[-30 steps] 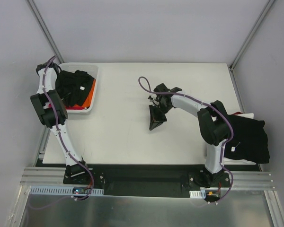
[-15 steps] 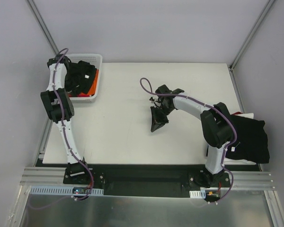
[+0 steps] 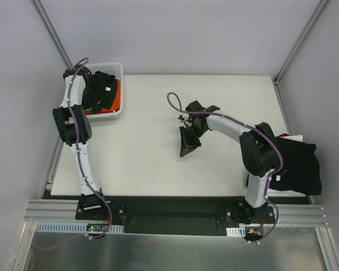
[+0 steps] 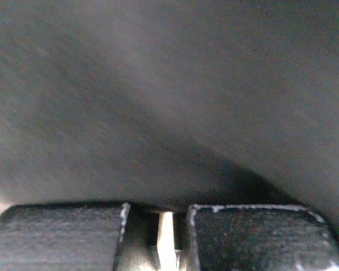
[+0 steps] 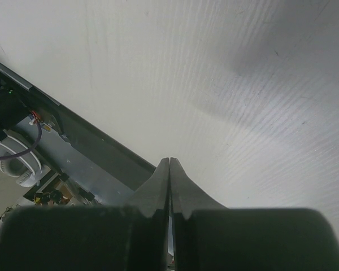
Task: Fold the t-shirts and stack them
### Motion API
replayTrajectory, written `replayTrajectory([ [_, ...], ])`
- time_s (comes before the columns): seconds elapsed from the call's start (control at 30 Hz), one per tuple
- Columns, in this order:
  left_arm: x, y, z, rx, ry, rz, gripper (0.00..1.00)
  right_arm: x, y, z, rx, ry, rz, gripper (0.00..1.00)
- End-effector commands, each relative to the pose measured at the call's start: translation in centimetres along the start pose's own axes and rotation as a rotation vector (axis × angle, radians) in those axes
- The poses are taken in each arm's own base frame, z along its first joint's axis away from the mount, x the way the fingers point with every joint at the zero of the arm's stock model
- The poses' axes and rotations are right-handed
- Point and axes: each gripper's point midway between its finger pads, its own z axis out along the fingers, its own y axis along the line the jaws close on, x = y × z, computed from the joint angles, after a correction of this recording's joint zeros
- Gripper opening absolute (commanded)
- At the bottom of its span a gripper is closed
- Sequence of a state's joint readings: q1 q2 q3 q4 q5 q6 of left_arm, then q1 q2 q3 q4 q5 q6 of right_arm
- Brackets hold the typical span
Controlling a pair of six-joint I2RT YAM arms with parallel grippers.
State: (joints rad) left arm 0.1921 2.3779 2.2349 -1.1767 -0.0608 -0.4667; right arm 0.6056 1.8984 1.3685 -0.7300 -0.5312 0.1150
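Note:
Several t-shirts lie heaped in the white basket [image 3: 105, 66] at the table's far left: a black one [image 3: 99, 87] on top, orange [image 3: 118, 96] and red [image 3: 99, 112] at its edges. More black t-shirts [image 3: 298, 162] hang off the table's right edge. My left gripper [image 3: 89, 79] reaches into the basket's near-left part. In the left wrist view, blurred dark grey fills the frame above the left gripper [image 4: 158, 209], which is shut; a pale strip shows between its fingers. My right gripper [image 3: 185, 148] hovers over mid-table; in its wrist view the right gripper [image 5: 169, 161] is shut and holds nothing.
The white table [image 3: 147, 164] runs between the two arms. Grey walls and metal corner posts [image 3: 53, 34] close in the far side. The black mounting rail [image 3: 169, 206] lies along the near edge, and the right arm's elbow [image 3: 260, 149] stands beside the black shirts.
The left arm has swung away and to the right, and the basket with its shirts has shifted the same way. The right arm has hardly moved.

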Motion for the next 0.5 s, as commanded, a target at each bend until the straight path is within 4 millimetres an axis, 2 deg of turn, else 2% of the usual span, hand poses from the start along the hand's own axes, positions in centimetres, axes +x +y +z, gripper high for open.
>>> replayTrajectory([
  [0.0, -0.2, 1.1, 1.2, 0.014, 0.071, -0.100, 0.00, 0.2, 0.6, -1.4, -0.010, -0.038, -0.027, 0.01],
  [0.17, -0.4, 2.5, 2.2, -0.026, 0.082, -0.141, 0.00, 1.9, -0.4, -1.5, 0.013, -0.031, -0.021, 0.01],
  [0.33, -1.2, 5.2, 2.4, -0.078, 0.078, -0.214, 0.00, 2.3, -0.6, -1.7, 0.018, -0.036, -0.021, 0.01],
  [0.47, -1.0, 5.8, 1.9, -0.099, 0.071, -0.205, 0.00, 2.2, -0.3, -1.9, 0.011, -0.040, -0.025, 0.01],
])
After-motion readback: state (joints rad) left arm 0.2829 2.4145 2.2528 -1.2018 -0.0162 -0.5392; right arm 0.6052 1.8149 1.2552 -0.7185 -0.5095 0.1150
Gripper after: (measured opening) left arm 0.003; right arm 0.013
